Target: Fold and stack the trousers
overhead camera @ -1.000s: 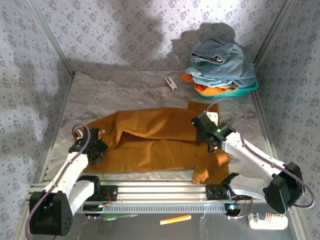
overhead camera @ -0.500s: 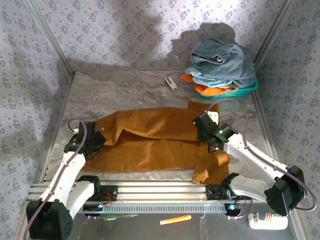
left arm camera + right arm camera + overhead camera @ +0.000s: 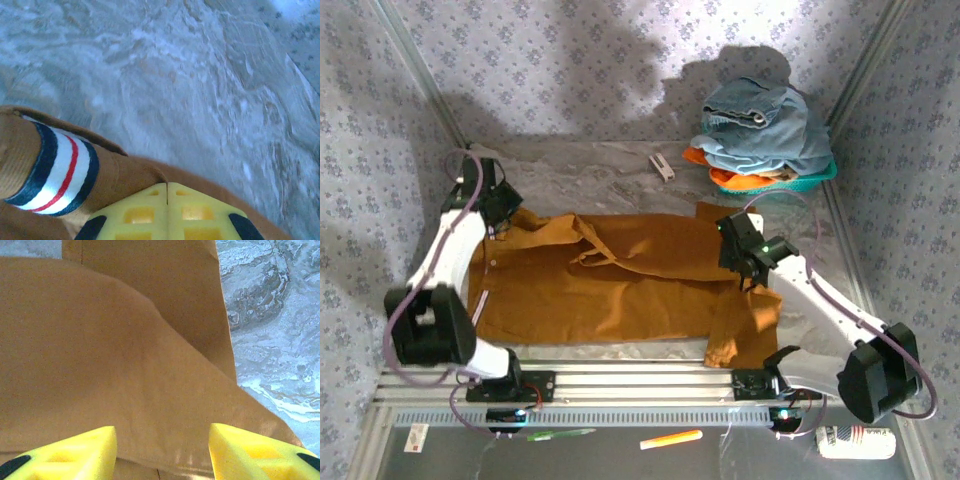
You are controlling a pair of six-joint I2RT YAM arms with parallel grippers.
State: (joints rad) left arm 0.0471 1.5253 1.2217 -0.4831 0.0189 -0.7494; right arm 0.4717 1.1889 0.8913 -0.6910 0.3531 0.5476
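Note:
The mustard-brown trousers (image 3: 620, 285) lie spread across the marbled table, legs running right. My left gripper (image 3: 498, 212) is at their far left corner. In the left wrist view its yellow fingers (image 3: 166, 189) are shut on the trousers' brown edge (image 3: 125, 172), beside the striped waistband lining (image 3: 57, 174). My right gripper (image 3: 747, 264) is over the leg end on the right. Its yellow fingertips (image 3: 162, 450) stand open and apart above the flat brown cloth (image 3: 110, 355), with a folded leg edge (image 3: 200, 315) ahead.
A teal basket (image 3: 820, 178) at the back right holds a light blue denim garment (image 3: 760, 125) and orange cloth (image 3: 725, 178). A small white clip (image 3: 662, 166) lies behind the trousers. Patterned walls close both sides. An orange pen (image 3: 670, 438) lies in front of the rail.
My left gripper shut on the trousers' waist corner and carried it away towards the far left, spreading the waist end out flat. The right gripper barely shifted.

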